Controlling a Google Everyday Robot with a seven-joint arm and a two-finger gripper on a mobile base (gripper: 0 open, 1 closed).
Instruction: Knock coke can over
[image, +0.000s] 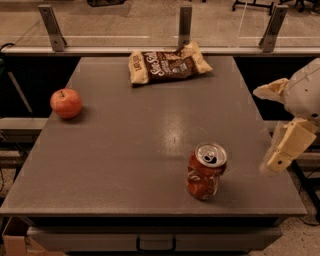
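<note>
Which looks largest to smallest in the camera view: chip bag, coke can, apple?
1. chip bag, clearly largest.
2. coke can, upright near the front.
3. apple; the can stands nearer the camera, so these two are unsure.
The tool hangs beyond the right edge of the table, apart from the can.

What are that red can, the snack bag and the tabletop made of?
The coke can looks like thin aluminium: shiny silver top, dented glossy red wall. The snack bag seems crinkly plastic film, with creases catching light. The table looks matte grey, maybe laminate, faintly reflective. The gripper, at the table's right edge beside the can, looks like cream plastic.
</note>
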